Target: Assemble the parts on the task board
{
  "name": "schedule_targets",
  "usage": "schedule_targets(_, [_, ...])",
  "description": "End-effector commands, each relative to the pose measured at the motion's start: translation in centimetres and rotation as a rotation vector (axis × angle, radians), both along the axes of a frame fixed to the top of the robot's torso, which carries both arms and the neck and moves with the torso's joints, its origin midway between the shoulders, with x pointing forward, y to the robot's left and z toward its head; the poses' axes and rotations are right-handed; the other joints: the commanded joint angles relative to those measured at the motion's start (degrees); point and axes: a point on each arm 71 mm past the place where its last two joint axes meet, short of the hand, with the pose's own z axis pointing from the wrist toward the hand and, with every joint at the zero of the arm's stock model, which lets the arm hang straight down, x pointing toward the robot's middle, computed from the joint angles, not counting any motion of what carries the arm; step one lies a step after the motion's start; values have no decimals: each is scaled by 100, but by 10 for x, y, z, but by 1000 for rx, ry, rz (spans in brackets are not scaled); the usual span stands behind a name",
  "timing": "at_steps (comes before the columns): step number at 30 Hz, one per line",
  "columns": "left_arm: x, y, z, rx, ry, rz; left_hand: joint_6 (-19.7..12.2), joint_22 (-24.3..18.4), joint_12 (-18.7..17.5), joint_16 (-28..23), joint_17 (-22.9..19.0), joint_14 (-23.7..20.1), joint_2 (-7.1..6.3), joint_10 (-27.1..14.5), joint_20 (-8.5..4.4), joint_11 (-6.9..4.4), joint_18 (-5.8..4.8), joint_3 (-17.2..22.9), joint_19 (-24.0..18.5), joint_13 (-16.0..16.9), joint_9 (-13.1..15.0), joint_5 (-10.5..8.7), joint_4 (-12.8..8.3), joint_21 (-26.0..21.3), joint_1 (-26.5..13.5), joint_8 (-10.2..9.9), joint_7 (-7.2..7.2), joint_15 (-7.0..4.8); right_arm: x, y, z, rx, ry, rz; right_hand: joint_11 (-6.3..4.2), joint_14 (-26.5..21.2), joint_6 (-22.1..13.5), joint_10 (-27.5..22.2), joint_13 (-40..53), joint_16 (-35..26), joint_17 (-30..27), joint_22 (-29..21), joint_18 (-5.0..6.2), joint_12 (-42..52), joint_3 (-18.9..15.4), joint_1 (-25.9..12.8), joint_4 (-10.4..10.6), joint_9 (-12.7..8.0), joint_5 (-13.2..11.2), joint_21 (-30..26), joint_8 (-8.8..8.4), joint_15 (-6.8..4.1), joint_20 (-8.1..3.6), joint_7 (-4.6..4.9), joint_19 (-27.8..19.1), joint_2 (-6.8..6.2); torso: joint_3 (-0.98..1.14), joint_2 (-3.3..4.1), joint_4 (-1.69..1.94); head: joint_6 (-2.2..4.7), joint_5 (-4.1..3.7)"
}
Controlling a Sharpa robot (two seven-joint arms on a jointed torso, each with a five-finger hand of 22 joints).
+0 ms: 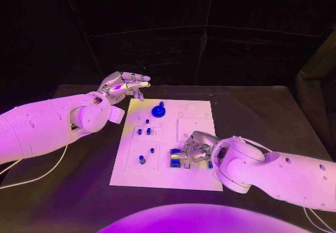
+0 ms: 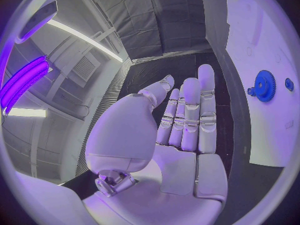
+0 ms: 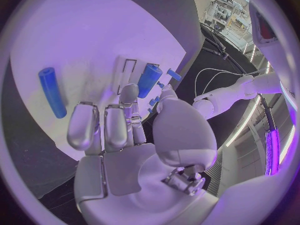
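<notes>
A black table is being seen carrying the white task board, which is lying flat near its middle, with its long sides running away from the robot. A pale cable is being trailed across the tabletop on the robot's left side, well apart from the board. Bare black surface is being left showing all around the board's edges.

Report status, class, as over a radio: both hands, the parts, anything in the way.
Left hand open, off the task board's far corner. Right hand fingering blue parts at the near edge; hold unclear. Blue gear stands clear.
</notes>
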Motion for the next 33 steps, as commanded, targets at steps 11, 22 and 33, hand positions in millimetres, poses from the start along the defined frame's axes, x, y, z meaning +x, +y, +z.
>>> schedule_targets(11, [0,1,1,-7,-1,-5,-52,-6,23,36,-6,-33,45,-36,8,-15,75,-31,-30,-6,-1,-15,-13,-30,16,34,1,-10,-5,-2,6,18,-39,95,30,233,-6,-6,67,-40,-8,-19,-70,-108,-53,855,-475,40,360,-36,-59,-10,-13,33,-42,93,2,-5,-15,12,-20])
schedule_targets(22, [1,0,1,-7,0,-7,-52,-6,23,36,-6,-33,45,-36,8,-15,75,-31,-30,-6,-1,-15,-13,-30,16,34,1,-10,-5,0,5,9,-33,106,29,237,3,1,80,-29,10,2,-74,-101,-63,869,-488,45,372,-28,-56,-10,-13,32,-33,112,-3,3,-10,7,-15])
schedule_targets(33, [0,0,1,-6,0,-6,-52,-6,23,36,-6,-33,45,-36,8,-15,75,-31,-30,-6,-1,-15,-13,-30,16,34,1,-10,-2,2,1,-24,-22,108,24,240,17,14,97,-22,23,18,-76,-100,-70,919,-525,52,383,-23,-51,-13,-15,27,-27,174,-4,2,-1,-31,-7])
